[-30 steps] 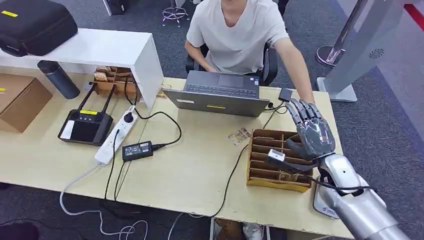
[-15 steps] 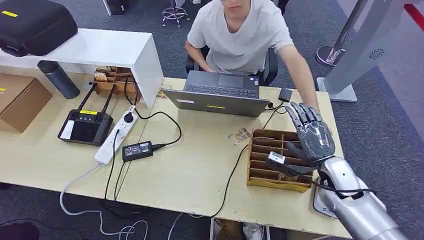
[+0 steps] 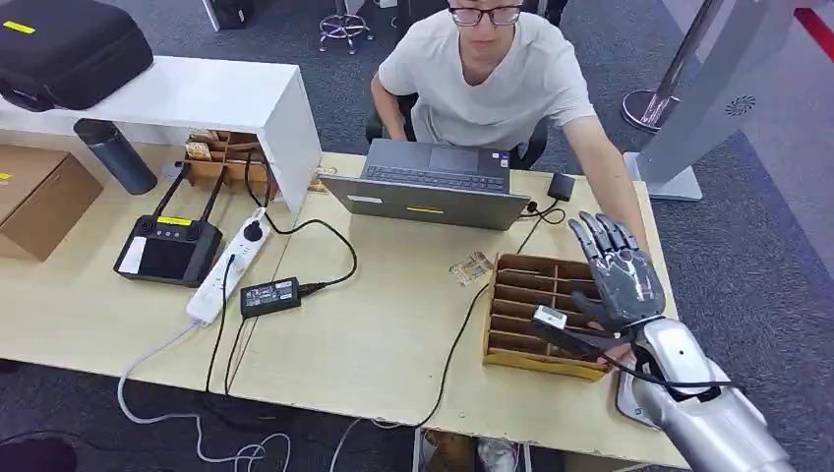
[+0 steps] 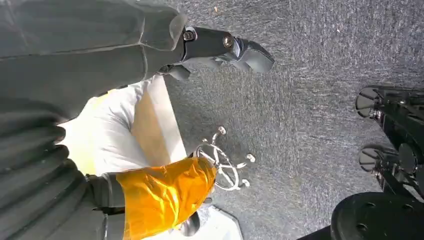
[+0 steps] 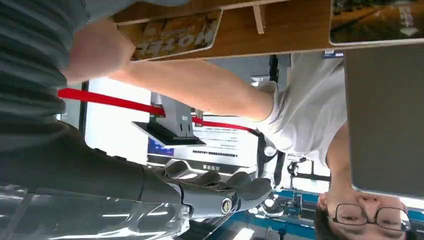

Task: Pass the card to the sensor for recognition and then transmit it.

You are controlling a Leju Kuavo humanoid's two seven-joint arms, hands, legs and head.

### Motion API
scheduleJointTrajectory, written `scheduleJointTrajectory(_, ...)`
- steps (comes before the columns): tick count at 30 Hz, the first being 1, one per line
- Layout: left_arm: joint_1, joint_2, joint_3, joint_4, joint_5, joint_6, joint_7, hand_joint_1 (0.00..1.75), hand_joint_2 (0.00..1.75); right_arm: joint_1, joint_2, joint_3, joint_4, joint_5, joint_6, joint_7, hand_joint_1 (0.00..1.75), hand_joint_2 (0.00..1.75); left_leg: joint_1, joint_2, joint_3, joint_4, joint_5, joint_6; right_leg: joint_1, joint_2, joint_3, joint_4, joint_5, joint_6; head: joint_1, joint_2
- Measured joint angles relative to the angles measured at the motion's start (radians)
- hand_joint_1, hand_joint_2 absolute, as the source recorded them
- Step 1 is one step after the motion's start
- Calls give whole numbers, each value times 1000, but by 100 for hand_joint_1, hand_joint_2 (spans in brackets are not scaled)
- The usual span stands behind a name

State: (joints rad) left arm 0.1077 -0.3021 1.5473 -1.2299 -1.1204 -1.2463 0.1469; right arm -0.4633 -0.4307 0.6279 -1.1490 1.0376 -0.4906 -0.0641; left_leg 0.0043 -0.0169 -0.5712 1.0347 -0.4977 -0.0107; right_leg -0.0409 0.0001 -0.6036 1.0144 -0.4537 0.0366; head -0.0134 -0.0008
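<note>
Frame of reference: head view; 12 o'clock points away from the robot, towards the seated person (image 3: 492,79).
Right hand (image 3: 622,280): raised over the far right part of the divided box (image 3: 511,356), back of the hand facing the camera.
Right fingers (image 3: 590,236): stretched out towards 12 o'clock and spread apart; nothing is seen between them in the head view or the right wrist view.
Left hand (image 4: 220,45): seen from its wrist camera above grey carpet; one dark finger juts out, and whether the fingers are apart or curled cannot be told.
Card (image 5: 172,34): a printed card stands tilted in the brown box in the right wrist view, just beside the person's hand. Whether this is the card to be passed cannot be told.
Loose cards (image 3: 470,267): a small pair on the counter (image 3: 393,324), at 10 o'clock from the box and apart from it.
Person's arm (image 3: 600,172): reaches from 12 o'clock down to the right hand; its end is partly hidden under the robot's palm and thumb.
Laptop (image 3: 428,202): open, at 11 o'clock from the box, in front of the person.
Flat pale device (image 3: 629,405): at the counter's near edge, at 5 o'clock from the box, partly under the right forearm.
Left half of counter: power strip (image 3: 228,270), black adapter (image 3: 270,295), black controller (image 3: 167,248).
</note>
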Motion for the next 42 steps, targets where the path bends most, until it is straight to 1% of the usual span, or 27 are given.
scheduleJointTrajectory(18, 2, -8, 0, 0, 31, -5, 26, 0, 175, 17, -15, -23, 5, 2, -2, 2, 0, 175, 0, 0, 0, 0, 0, 0, 0, 0, 0, 0, 0, 0, 0, 0)
scheduleJointTrajectory(19, 2, -8, 0, 0, 32, -5, 27, 0, 175, 18, -15, -24, 5, 2, -2, 2, 175, 175, 0, 0, 0, 0, 0, 0, 0, 0, 0, 0, 0, 0, 0, 0)
scheduleJointTrajectory(42, 5, -8, 0, 0, 45, -8, 39, 0, 175, 34, -17, -46, 2, -14, -2, -10, 175, 175, 0, 0, 0, 0, 0, 0, 0, 0, 0, 0, 0, 0, 0, 0)
